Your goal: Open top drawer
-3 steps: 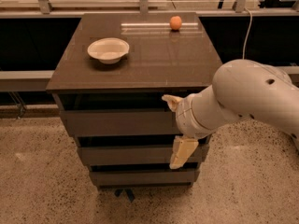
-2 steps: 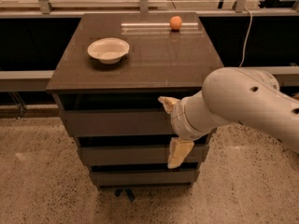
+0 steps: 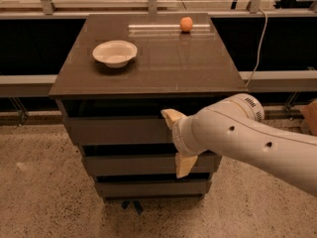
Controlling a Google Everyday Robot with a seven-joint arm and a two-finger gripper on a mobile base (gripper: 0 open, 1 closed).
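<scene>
The top drawer (image 3: 119,131) is the widest dark grey-brown front, just under the brown tabletop, with a dark gap above it. Its interior does not show. My gripper (image 3: 177,141) is in front of the right part of that front, on the white arm coming in from the right. The gripper is open, with the fingers spread vertically. The upper fingertip (image 3: 169,116) is at the drawer's top edge. The lower fingertip (image 3: 184,166) hangs in front of the middle drawer (image 3: 129,164). The arm hides the right end of the drawer front.
A white bowl (image 3: 115,53) and an orange ball (image 3: 186,24) sit on the tabletop (image 3: 163,68). The bottom drawer (image 3: 148,188) is the narrowest. A railing and a cable run behind the cabinet. Speckled floor lies in front and to the left.
The arm and gripper have shifted left along the top drawer's front. The drawer fronts, bowl and ball have not visibly moved.
</scene>
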